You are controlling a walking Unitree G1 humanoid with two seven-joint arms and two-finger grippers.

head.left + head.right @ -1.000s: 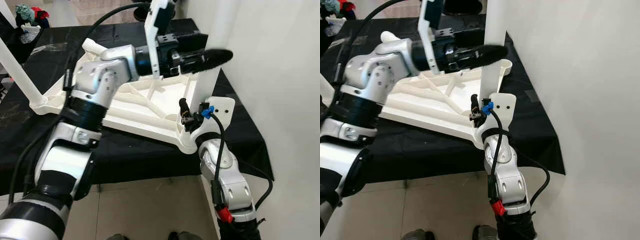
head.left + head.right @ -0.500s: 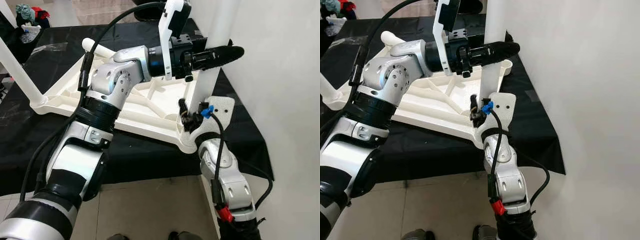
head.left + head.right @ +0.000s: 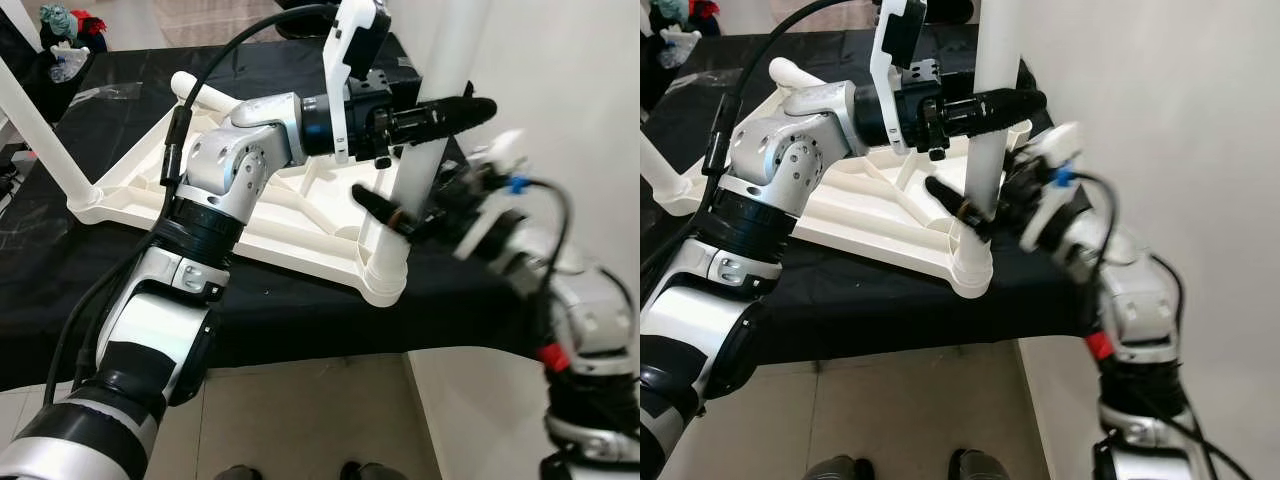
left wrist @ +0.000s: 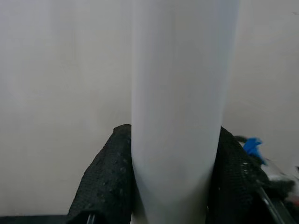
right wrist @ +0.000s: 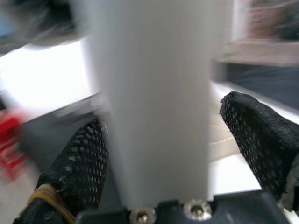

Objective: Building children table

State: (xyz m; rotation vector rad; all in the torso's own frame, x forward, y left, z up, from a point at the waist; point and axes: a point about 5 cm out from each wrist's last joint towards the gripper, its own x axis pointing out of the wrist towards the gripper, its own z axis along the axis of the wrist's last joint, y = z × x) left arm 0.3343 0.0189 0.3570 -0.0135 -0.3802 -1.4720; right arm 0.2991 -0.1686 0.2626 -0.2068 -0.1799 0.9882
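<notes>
Jaws: left gripper (image 3: pixel 452 112) clamps white leg (image 3: pixel 432 130) | right gripper (image 5: pixel 182 154) — wide, straddling leg — wrist view shows gap

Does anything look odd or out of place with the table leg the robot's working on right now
Nothing looks damaged or spilled. The white leg stands upright in the corner socket of the upturned white tabletop. The left gripper clamps it; the right gripper sits lower, motion-blurred.

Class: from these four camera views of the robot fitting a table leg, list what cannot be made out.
- Top of the leg: cut off by the frame edge.
- Right tool: motion-blurred in the eye views.
- Leg's seat in its socket: hidden inside.
- Items at the table's far corner: too small.
</notes>
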